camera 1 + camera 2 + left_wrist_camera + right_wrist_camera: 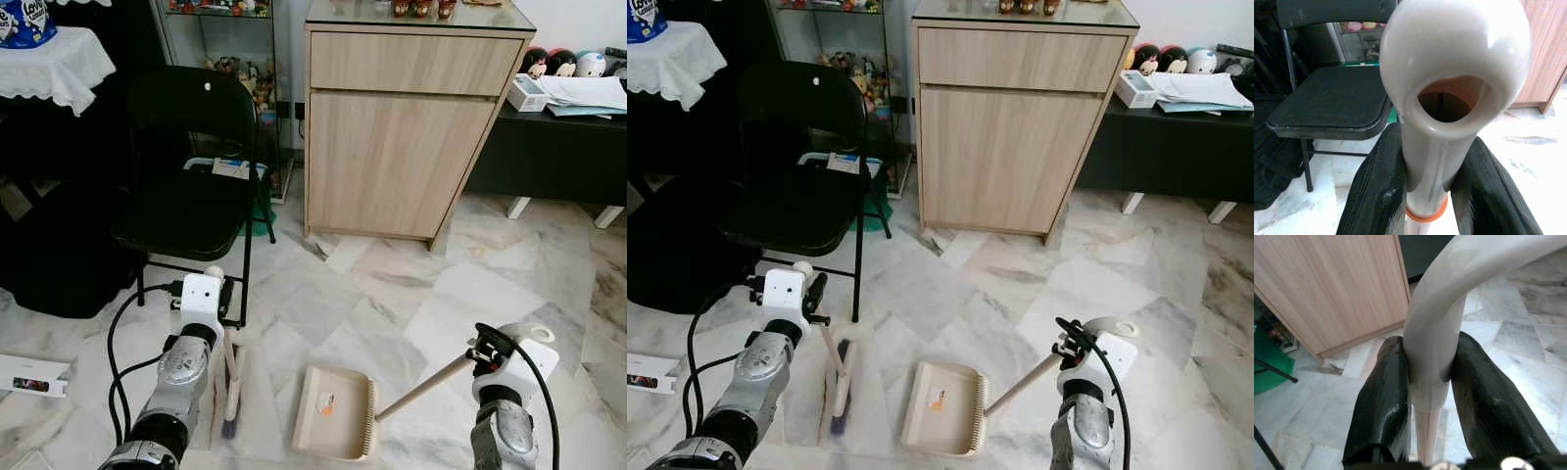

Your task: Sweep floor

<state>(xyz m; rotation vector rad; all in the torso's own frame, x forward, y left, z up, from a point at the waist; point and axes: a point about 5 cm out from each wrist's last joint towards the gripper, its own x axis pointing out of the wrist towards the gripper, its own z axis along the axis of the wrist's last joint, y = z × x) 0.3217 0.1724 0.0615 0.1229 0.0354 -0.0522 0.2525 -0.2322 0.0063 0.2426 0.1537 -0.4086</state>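
A short cream broom (233, 384) with dark bristles stands on the marble floor in front of me on the left. My left gripper (217, 294) is shut on its handle (1442, 147), just below the rounded hollow top. To the right of the broom a cream dustpan (333, 411) lies flat on the floor with its comb edge to the right. Its long handle (421, 387) slants up to my right gripper (482, 351), which is shut on the handle's curved grey end (1432, 342).
A black folding chair (191, 166) stands just beyond the broom, with a black bag (59, 255) to its left. A wooden cabinet (397, 127) is ahead and a low black table (558, 147) at the far right. A white box (29, 375) lies on the floor at left.
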